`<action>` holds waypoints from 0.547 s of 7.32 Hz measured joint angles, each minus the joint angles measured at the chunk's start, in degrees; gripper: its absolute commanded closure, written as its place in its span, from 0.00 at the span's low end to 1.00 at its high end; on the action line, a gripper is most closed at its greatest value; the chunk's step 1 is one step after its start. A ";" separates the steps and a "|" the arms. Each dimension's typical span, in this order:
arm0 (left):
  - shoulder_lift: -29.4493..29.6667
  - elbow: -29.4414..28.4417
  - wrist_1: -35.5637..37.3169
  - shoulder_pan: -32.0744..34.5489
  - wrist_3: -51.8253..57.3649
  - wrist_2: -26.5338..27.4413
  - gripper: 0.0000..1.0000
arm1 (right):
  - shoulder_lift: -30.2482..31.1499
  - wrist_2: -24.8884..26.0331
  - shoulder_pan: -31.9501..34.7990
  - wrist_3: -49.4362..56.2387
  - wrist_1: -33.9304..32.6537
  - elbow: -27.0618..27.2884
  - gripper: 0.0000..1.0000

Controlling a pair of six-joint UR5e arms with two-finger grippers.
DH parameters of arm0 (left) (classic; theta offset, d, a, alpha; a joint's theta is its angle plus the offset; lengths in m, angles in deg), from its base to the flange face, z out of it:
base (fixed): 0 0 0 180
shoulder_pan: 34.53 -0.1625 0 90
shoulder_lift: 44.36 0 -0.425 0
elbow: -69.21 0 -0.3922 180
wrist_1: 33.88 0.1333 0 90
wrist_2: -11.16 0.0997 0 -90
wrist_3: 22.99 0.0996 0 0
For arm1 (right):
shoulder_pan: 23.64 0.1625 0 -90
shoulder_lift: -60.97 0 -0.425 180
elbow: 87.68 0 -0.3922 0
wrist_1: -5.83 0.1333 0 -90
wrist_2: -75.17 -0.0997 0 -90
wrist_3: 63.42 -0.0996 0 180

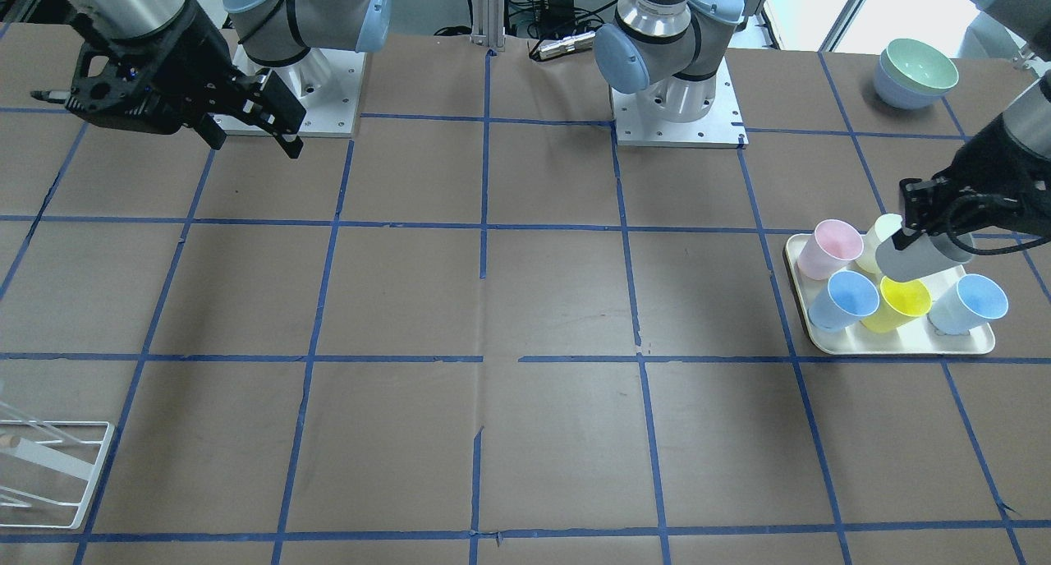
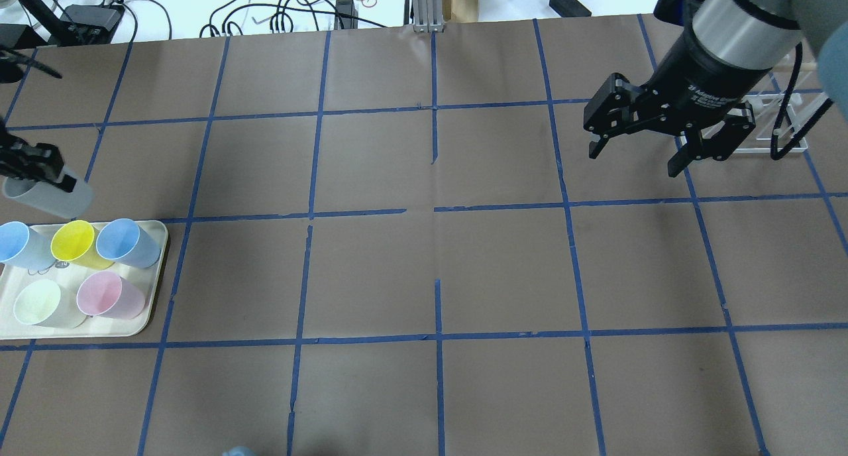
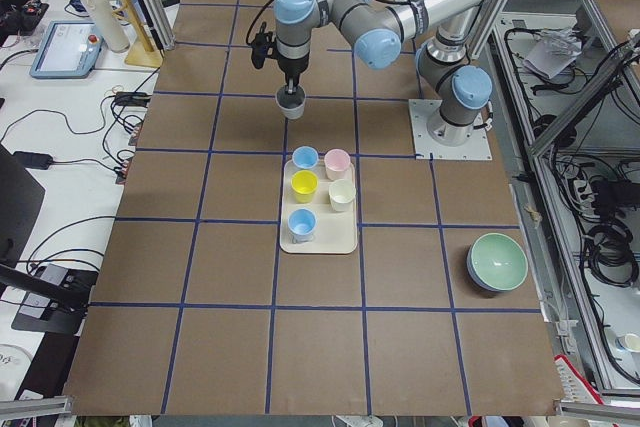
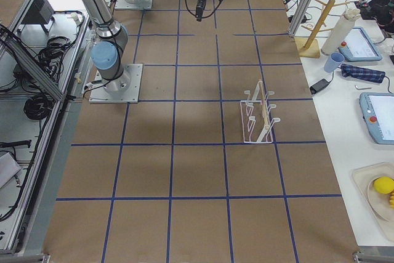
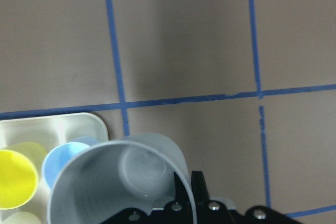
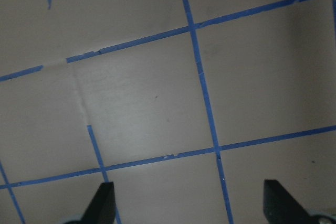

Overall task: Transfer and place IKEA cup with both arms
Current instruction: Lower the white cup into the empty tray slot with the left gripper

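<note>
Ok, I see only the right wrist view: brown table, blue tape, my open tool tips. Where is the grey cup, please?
Observer: The left tool holds the grey cup in the air, near the tray.
Operator: Is it upright?
Observer: Yes, in the exterior left view it hangs mouth up.
Operator: What is on that tray?
Observer: Five cups: pink cup, yellow cup, cream cup, two blue cups.

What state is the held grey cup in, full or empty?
Empty. The left wrist view looks into the grey cup, held by the left end effector, and shows its bare bottom.
</note>
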 measured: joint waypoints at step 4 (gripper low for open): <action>5.99 3.21 10.81 -9.58 6.82 11.35 1.00 | -0.17 5.45 4.25 -7.56 0.27 0.67 0.00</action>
